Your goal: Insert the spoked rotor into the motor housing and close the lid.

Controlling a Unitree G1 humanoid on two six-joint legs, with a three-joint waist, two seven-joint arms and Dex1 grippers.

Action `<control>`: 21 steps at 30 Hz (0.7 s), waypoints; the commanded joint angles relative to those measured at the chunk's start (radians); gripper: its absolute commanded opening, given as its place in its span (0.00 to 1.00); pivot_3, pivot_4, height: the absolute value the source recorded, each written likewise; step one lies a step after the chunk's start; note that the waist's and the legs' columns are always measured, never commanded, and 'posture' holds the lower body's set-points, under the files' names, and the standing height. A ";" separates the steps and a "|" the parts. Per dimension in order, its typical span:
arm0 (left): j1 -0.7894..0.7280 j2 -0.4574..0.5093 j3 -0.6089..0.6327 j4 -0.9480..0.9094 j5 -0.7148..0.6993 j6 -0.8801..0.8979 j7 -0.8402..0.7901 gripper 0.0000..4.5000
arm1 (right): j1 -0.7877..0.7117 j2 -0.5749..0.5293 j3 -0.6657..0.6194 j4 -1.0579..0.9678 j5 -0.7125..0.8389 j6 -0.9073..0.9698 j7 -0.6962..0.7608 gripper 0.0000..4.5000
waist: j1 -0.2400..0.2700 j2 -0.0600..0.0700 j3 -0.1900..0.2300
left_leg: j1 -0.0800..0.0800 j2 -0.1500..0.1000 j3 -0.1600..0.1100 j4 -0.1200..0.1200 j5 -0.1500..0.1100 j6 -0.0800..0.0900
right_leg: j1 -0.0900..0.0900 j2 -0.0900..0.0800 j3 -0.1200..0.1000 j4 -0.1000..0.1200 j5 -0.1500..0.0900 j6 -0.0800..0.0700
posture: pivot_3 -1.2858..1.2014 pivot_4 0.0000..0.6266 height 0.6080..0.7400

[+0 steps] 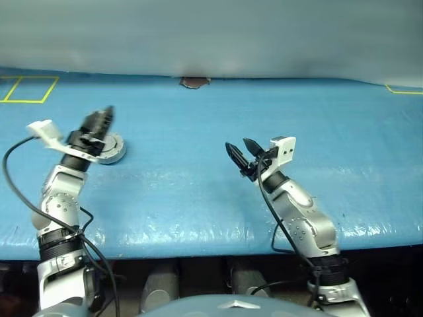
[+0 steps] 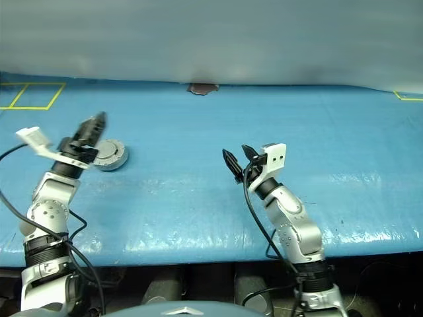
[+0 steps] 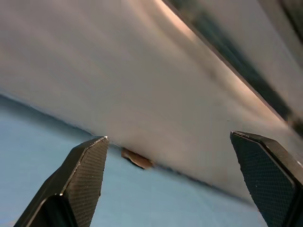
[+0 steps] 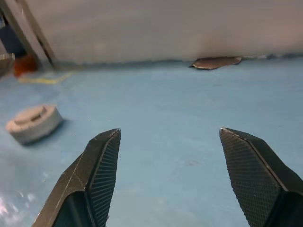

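The motor housing (image 1: 114,148) is a short grey puck on the left part of the blue table (image 1: 198,185). Its lid (image 4: 33,117) lies shut on top, pale outer face up. The spoked rotor is hidden. My left gripper (image 1: 102,119) hovers just above and in front of the housing, apart from it. It is open, with nothing between its fingers (image 3: 87,175). Near the table's middle, my right gripper (image 1: 239,146) is raised off the surface and open and empty. It points toward the back left, and the housing lies well to its left.
A brown patch (image 1: 194,82) marks the table's far edge against the grey wall. Yellow tape outlines sit at the back left (image 1: 30,89) and back right (image 1: 403,90). The table's front edge (image 1: 211,247) runs beneath both arms.
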State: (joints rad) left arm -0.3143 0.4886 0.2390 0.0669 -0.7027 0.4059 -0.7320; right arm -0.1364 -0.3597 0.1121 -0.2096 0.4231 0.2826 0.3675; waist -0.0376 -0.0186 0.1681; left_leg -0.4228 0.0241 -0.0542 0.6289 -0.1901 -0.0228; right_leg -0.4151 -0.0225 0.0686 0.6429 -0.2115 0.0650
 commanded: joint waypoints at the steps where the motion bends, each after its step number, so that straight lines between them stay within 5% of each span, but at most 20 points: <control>1: 0.007 0.064 -0.272 -0.088 0.221 -0.039 -0.121 1.00 | 0.010 -0.111 0.019 -0.061 -0.074 -0.021 0.122 0.78 | 0.000 0.001 0.000 | 0.001 0.000 0.001 -0.001 0.000 0.000 | 0.000 0.000 0.001 0.000 0.000 0.000 | 0.52 0.24 1.00; 5: -0.020 0.064 -0.328 -0.047 0.295 -0.112 -0.164 1.00 | 0.016 -0.139 -0.012 -0.052 -0.047 -0.016 0.196 0.78 | -0.013 0.000 0.001 | 0.003 0.003 0.004 -0.003 0.000 0.000 | 0.000 0.001 0.002 0.000 -0.001 -0.002 | 0.52 0.24 1.00; 9: -0.021 0.081 -0.331 -0.010 0.334 -0.140 -0.198 1.00 | 0.013 -0.141 -0.028 -0.026 -0.074 -0.005 0.204 0.98 | -0.014 0.000 0.001 | 0.004 0.004 0.003 -0.004 0.000 0.000 | 0.000 0.003 0.001 0.002 -0.002 -0.003 | 0.52 0.24 1.00; 21: 0.010 0.077 -0.330 -0.030 0.372 -0.154 -0.226 1.00 | 0.000 -0.112 -0.019 0.000 -0.161 0.009 0.178 0.99 | 0.001 0.000 0.001 | 0.004 0.002 0.004 -0.002 0.000 0.000 | 0.000 0.001 0.001 0.001 -0.001 -0.002 | 0.52 0.24 1.00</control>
State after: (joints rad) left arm -0.3017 0.5610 -0.1051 0.0773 -0.3293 0.2568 -0.9535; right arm -0.1229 -0.4701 0.1074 -0.1974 0.2735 0.2945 0.5412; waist -0.0366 -0.0187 0.1689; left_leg -0.4191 0.0266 -0.0504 0.6266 -0.1903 -0.0225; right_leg -0.4150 -0.0219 0.0700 0.6439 -0.2125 0.0627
